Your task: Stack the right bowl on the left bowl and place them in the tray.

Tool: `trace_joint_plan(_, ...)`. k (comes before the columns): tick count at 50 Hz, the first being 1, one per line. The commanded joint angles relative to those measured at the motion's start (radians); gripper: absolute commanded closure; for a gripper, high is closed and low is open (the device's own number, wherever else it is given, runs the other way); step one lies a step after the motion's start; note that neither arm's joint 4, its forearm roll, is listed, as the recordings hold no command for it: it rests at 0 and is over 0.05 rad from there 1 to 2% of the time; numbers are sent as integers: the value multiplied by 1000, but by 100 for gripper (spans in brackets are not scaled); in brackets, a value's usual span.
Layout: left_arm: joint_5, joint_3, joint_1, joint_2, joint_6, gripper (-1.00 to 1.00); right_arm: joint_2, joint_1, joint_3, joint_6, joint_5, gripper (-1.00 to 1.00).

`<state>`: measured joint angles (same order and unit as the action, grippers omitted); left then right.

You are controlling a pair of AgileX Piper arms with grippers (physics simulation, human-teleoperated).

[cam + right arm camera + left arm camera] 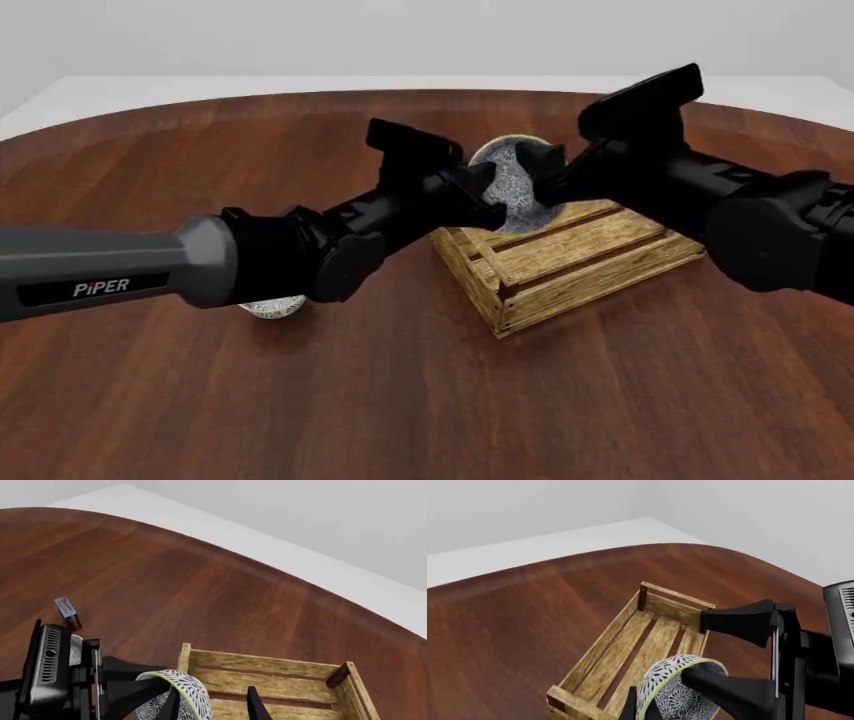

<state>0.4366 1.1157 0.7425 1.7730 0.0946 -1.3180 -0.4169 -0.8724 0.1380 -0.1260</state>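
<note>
The only legible text is the word "PiPER" in white letters on the grey sleeve of the right arm (100,285), far back from its gripper. A small blue box (65,608) well beyond the right gripper carries printing, but it is too small to read
</note>
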Motion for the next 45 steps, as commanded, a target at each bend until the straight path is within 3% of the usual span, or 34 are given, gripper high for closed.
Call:
trace_joint_plan(1,2,-11,-4,-11,-10,100,11,5,-4,0,-3,-100)
trace_joint_plan(13,-14,6,-36,-12,-24,100,36,-9,1,-9,8,-100)
trace_joint_plan(35,-70,72,-181,16,-77,100,100,-49,17,-32,30,-100)
trace_joint_plan(45,-83,53,-207,-23,-84,100,116,-51,20,-39,35,-100)
